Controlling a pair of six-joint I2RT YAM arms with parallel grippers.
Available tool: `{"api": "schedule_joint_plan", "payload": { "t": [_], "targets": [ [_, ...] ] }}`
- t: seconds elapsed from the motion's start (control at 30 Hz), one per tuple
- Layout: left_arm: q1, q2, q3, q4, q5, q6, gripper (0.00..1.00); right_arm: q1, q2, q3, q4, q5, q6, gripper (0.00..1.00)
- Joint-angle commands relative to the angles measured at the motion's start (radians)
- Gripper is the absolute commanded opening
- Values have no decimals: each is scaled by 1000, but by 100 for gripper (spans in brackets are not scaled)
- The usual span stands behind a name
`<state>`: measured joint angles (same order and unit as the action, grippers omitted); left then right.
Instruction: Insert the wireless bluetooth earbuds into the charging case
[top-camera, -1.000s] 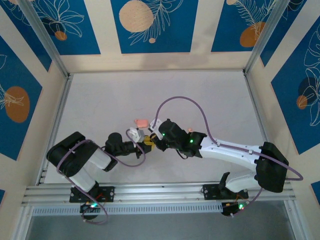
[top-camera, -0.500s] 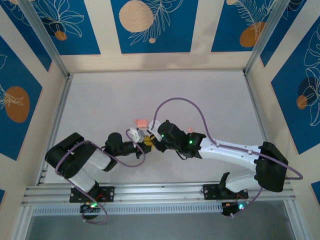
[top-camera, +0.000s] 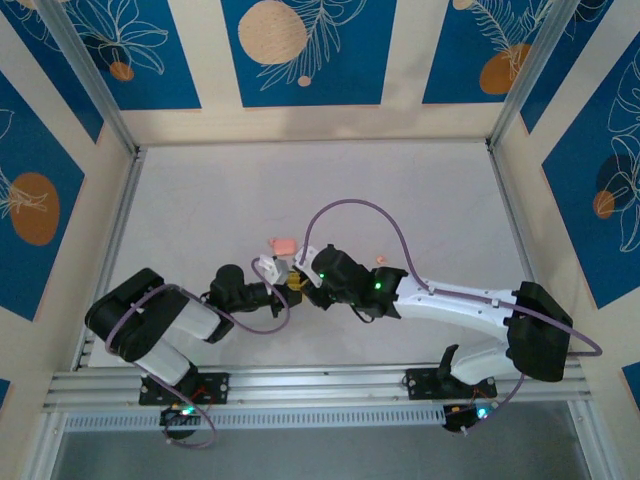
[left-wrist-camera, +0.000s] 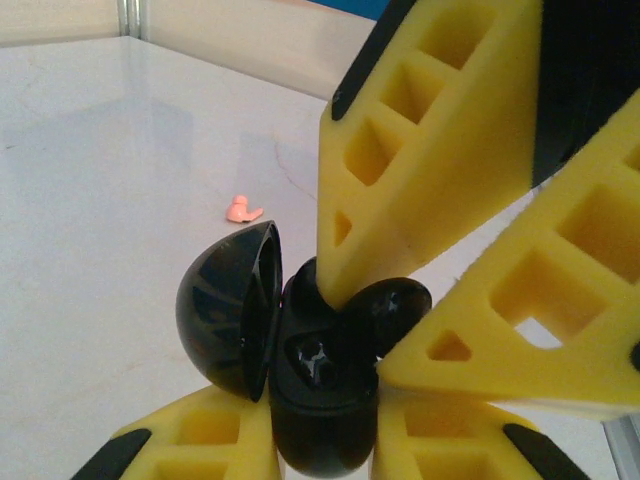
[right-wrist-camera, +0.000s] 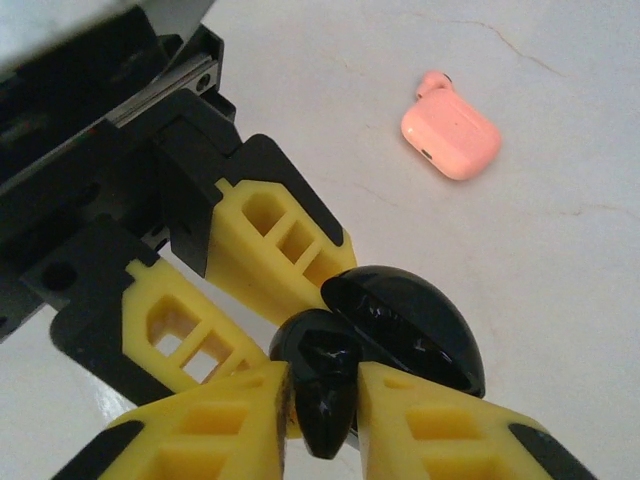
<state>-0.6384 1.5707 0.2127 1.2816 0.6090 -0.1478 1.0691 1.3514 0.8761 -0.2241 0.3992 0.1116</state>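
My left gripper (left-wrist-camera: 325, 425) is shut on a black round charging case (left-wrist-camera: 320, 400) whose lid (left-wrist-camera: 225, 310) stands open to the left. My right gripper (right-wrist-camera: 325, 405) is shut on a dark earbud (right-wrist-camera: 328, 390) and holds it against the case's open cavity; the same earbud (left-wrist-camera: 398, 305) sits between the two big yellow fingers (left-wrist-camera: 420, 150). From above, the left gripper (top-camera: 283, 281) and the right gripper (top-camera: 298, 283) meet tip to tip at the table's middle. A pale pink earbud (left-wrist-camera: 240, 208) lies loose on the table.
A salmon-pink rounded-square box (right-wrist-camera: 450, 138) lies on the white table just beyond the grippers; from above this box (top-camera: 283, 244) is behind them. A purple cable (top-camera: 360, 205) loops over the right arm. Metal frame rails (top-camera: 110, 240) edge the table.
The right arm has shifted slightly left toward the left gripper. The left arm still holds the black case as before.
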Motion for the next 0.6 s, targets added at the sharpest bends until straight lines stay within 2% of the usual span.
{"api": "schedule_joint_plan", "payload": {
  "t": [0.0,0.33,0.57],
  "targets": [
    [-7,-29,28,55,3,21,21,-20,-5,-8,-2,-69,57,31],
    [-7,-23,27,44,2,35,21,-102,-99,-64,110,-253,135,53],
    [-7,-17,28,47,3,34,21,-147,-139,-88,165,-355,185,58]
  ]
}}
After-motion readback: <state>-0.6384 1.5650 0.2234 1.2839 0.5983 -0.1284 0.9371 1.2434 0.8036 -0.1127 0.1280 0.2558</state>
